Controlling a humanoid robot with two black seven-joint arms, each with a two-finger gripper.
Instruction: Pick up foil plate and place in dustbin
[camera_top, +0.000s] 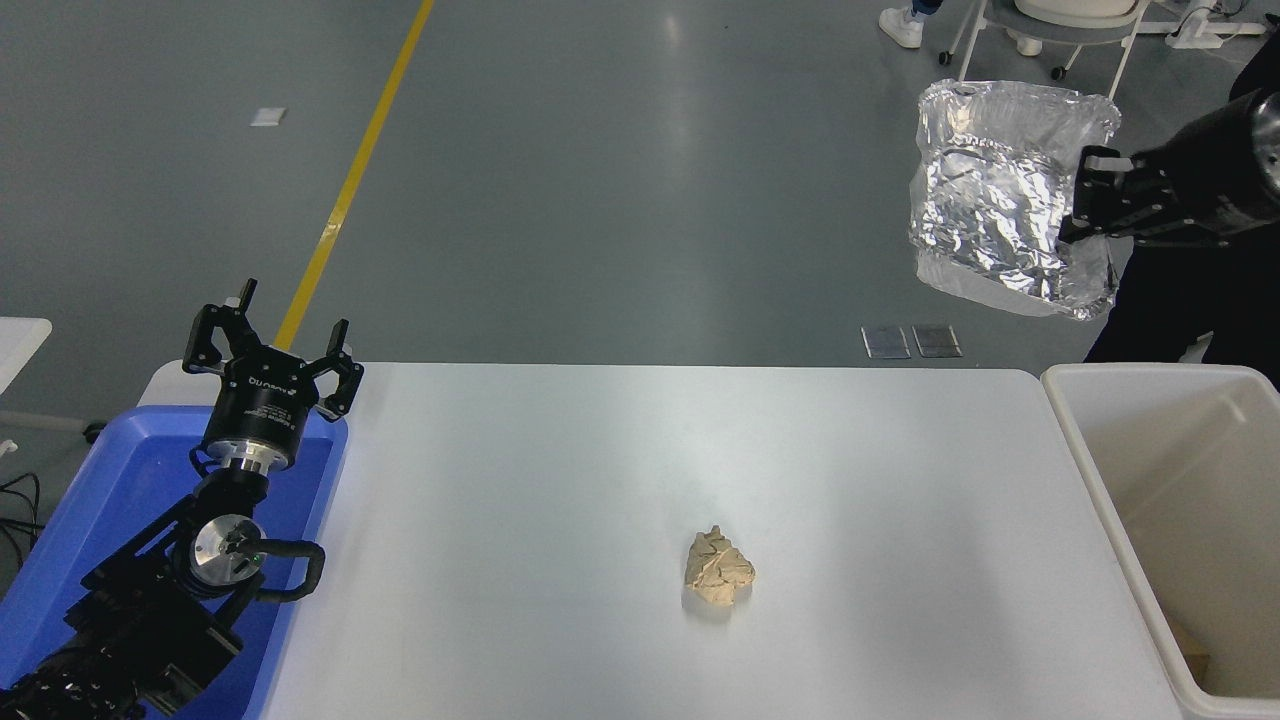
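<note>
Foil plate (1000, 200), pinched at its edge by the right tool (1085, 200), should hang squarely above the dustbin (1075, 440) before release.

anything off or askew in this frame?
Foil plate is crumpled and held tilted on edge by the right gripper, in the air beyond the table's far edge, not over the dustbin. A tan paper wad sits loose on the table.

I see crinkled shiny silver on the foil plate (990, 200), pinched between my black right gripper (1078, 196) fingers. Below them sit the cream dustbin (1100, 480), white table (560, 480), tan paper wad (719, 568) and blue bin (110, 480).
</note>
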